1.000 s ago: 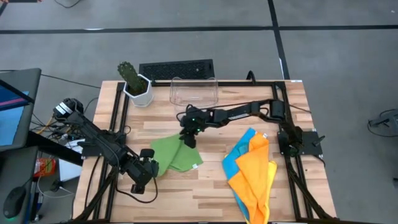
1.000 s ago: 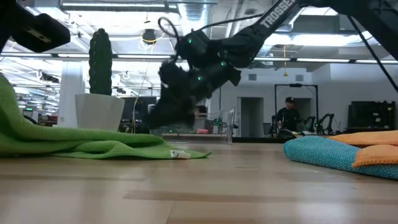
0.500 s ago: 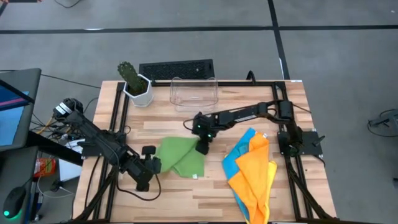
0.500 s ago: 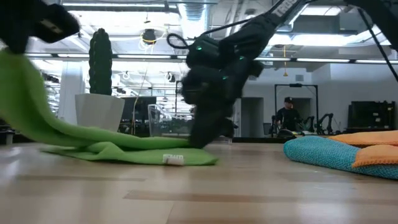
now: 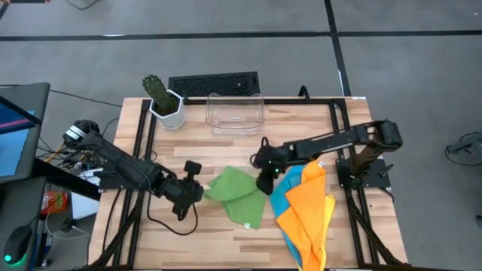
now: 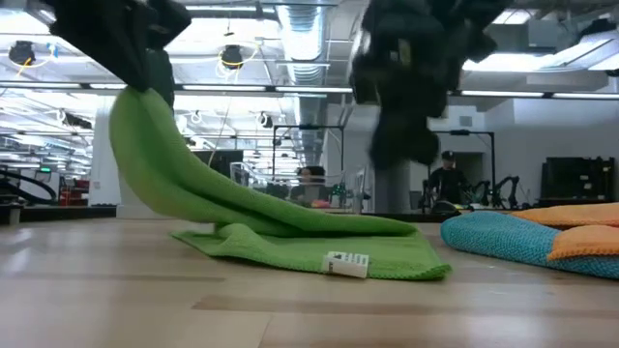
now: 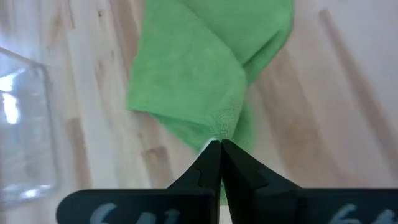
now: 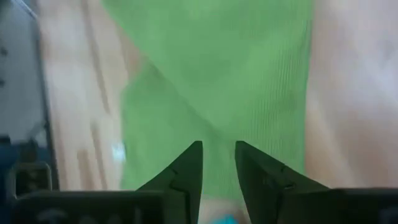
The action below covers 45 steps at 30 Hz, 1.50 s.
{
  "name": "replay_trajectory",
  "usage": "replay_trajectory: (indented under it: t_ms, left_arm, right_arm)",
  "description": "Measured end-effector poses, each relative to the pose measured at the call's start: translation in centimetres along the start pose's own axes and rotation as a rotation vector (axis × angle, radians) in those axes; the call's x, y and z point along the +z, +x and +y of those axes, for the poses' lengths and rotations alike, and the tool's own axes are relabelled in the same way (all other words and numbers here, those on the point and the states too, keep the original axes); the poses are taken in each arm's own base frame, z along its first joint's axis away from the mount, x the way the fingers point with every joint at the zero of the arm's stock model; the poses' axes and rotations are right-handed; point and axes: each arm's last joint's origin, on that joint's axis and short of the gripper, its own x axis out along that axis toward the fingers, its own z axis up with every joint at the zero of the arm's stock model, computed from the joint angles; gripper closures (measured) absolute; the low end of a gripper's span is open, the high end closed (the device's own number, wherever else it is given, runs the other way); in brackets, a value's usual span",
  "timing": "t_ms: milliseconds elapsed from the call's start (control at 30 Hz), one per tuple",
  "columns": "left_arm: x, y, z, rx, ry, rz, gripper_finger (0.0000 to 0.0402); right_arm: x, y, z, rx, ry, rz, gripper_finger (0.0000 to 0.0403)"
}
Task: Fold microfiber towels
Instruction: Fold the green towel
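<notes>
A green towel [image 5: 238,193] lies on the wooden table [image 5: 188,233], most of it flat, with its white tag [image 6: 345,263] at the near edge. Its left corner [image 6: 145,126] is raised off the table, and my left gripper [image 5: 197,188] is shut on it. My right gripper [image 5: 264,182] hangs open over the towel's right edge, with nothing between its fingers [image 8: 186,163]. To the right, a blue towel [image 5: 282,194] and an orange towel [image 5: 309,214] lie heaped together. My left gripper pinches the green towel's left corner [image 7: 222,124] between its two shut fingers. It comes slanting down from the table's left side. That corner is lifted clear, and the cloth slopes down from it to the rest [image 6: 309,246], which lies on the table.
A clear plastic bin [image 5: 235,111] stands at the far middle, with a potted cactus [image 5: 162,102] to its left and a keyboard [image 5: 213,83] behind it. Black frame rails [image 5: 143,143] run along both sides. Bare wood shows near the front edge.
My left gripper has gone toward the table's right edge and up, rolling as it went, and has raised the towel's left corner. My right gripper has moved quickly toward the right and near edges and has risen off the cloth. The green towel has slid rightward.
</notes>
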Motion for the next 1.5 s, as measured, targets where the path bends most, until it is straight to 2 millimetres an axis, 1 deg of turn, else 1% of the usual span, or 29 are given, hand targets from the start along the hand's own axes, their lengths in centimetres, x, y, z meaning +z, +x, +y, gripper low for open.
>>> replay_trajectory:
  t_ms: [67,133,200,267,333,467,567,633,733,800,867,900,1000,1067,1200,1300,1500]
  left_arm:
    - [-0.1,0.3,0.6,0.012,0.032,0.009,0.0401]
    - [-0.1,0.6,1.1,0.022,0.052,0.008,0.0401]
    - [0.0,0.8,1.4,0.028,0.088,0.000,0.0401]
    - [0.2,0.8,1.5,0.016,0.134,-0.018,0.0401]
    - [0.2,0.8,1.4,-0.004,0.156,-0.025,0.0401]
    - [0.1,0.8,1.3,-0.062,0.133,-0.021,0.0401]
    - [0.1,0.8,1.2,-0.070,0.107,-0.013,0.0401]
    - [0.0,0.8,1.2,-0.071,0.090,-0.005,0.0401]
    - [-0.1,0.8,1.2,-0.072,0.061,0.001,0.0401]
    - [-0.1,0.8,1.2,-0.073,0.041,0.003,0.0401]
    - [-0.1,0.8,1.2,-0.074,0.026,0.004,0.0401]
    - [-0.1,0.8,1.2,-0.074,0.018,0.005,0.0401]
    - [-0.1,0.8,1.2,-0.074,0.003,0.004,0.0401]
    - [-0.1,0.8,1.2,-0.073,0.002,0.004,0.0401]
    - [-0.1,0.8,1.2,-0.074,-0.004,0.005,0.0401]
    - [-0.1,0.8,1.2,-0.073,-0.020,0.005,0.0401]
    - [-0.1,0.8,1.2,-0.073,-0.027,0.006,0.0401]
  right_arm:
    - [1.2,-1.1,0.5,-0.024,-0.065,-0.111,0.0284]
    - [2.5,-1.8,0.9,-0.065,-0.172,-0.207,0.0278]
    - [3.8,-1.5,0.9,-0.106,-0.306,-0.252,0.0266]
    - [5.1,-0.4,0.6,-0.132,-0.412,-0.247,0.0247]
    - [6.9,1.1,0.3,-0.147,-0.479,-0.253,0.0223]
    - [9.5,4.6,-1.1,-0.118,-0.597,-0.181,0.0174]
    - [11.1,6.7,-2.1,-0.097,-0.677,-0.142,0.0156]
    - [12.2,7.3,-2.6,-0.088,-0.710,-0.134,0.0154]
    - [12.8,8.1,-3.8,-0.031,-0.719,-0.099,0.0157]
    - [12.7,8.3,-4.4,0.034,-0.703,-0.072,0.0161]
    - [12.6,8.4,-4.6,0.080,-0.710,-0.062,0.0164]
    - [12.4,8.8,-4.8,0.094,-0.721,-0.054,0.0165]
    - [11.6,9.7,-5.2,0.122,-0.735,-0.003,0.0168]
    - [11.5,10.6,-5.3,0.121,-0.747,-0.003,0.0168]
    - [10.9,11.5,-6.1,0.104,-0.703,0.030,0.0168]
    - [10.7,11.7,-6.7,0.097,-0.676,0.050,0.0168]
    - [10.3,11.5,-6.7,0.106,-0.711,0.095,0.0175]
